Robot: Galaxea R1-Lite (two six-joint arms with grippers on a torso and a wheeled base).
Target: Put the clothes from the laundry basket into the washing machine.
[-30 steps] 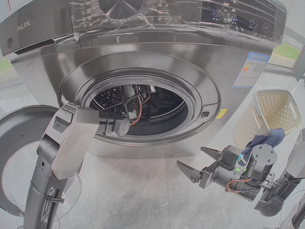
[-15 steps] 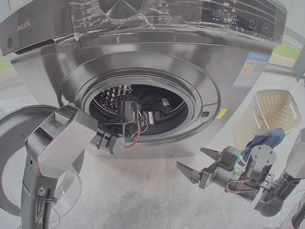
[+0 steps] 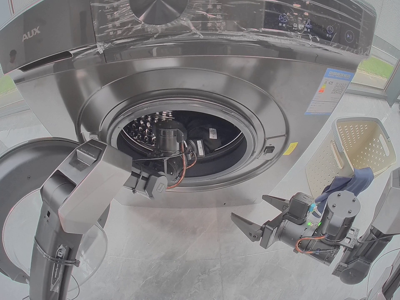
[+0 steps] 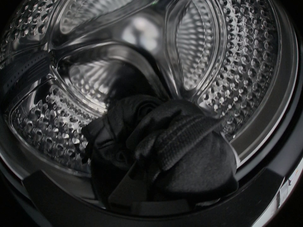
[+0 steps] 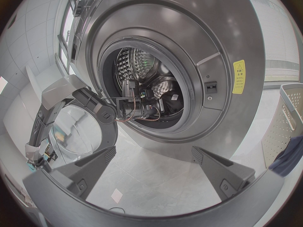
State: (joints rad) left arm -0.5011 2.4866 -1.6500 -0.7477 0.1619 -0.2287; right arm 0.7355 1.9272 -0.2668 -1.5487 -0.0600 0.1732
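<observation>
1. Washing machine [image 3: 250, 84]: front-loading, with a silver-grey body. It stands on a grey tiled floor [image 3: 175, 246]. Its round opening is uncovered.
2. Door [image 3: 25, 180]: round, with a clear centre pane. It is swung fully open on the robot's left side of the opening.
3. Control panel [image 3: 291, 17]: dark and covered in crinkled clear film, with a round metal dial [image 3: 158, 1] at its middle.
4. Stickers: a blue-edged label [image 3: 331, 90] is on the upper right of the front, and a small yellow one [image 3: 290, 148] is beside the door latch [image 3: 269, 149].
5. Drum [image 4: 246, 48]: perforated bright steel with raised paddles.
6. Black garment [image 4: 164, 148]: a bunched dark cloth with a ribbed band. It lies on the drum's bottom, just behind the front lip, and a white tag shows on it in the head view.
7. Left gripper [image 3: 195, 147]: it sits at the mouth of the opening with its wrist across the lower rim, pointing into the drum near the black garment. It is nearly closed; whether it is still moving cannot be told.
8. Right gripper [image 3: 249, 207]: it hangs low over the floor in front of the machine, to the right of the opening. Its fingers [image 5: 217, 167] are spread wide and hold nothing.
9. Laundry basket [image 3: 325, 163]: cream perforated plastic with a grey rim. It stands on the floor just to the right of the machine, tilted so that its inside shows.
10. Blue garment [image 3: 354, 182]: dark blue cloth draped over the basket's near rim. It hangs partly outside, just behind the right arm's wrist.
</observation>
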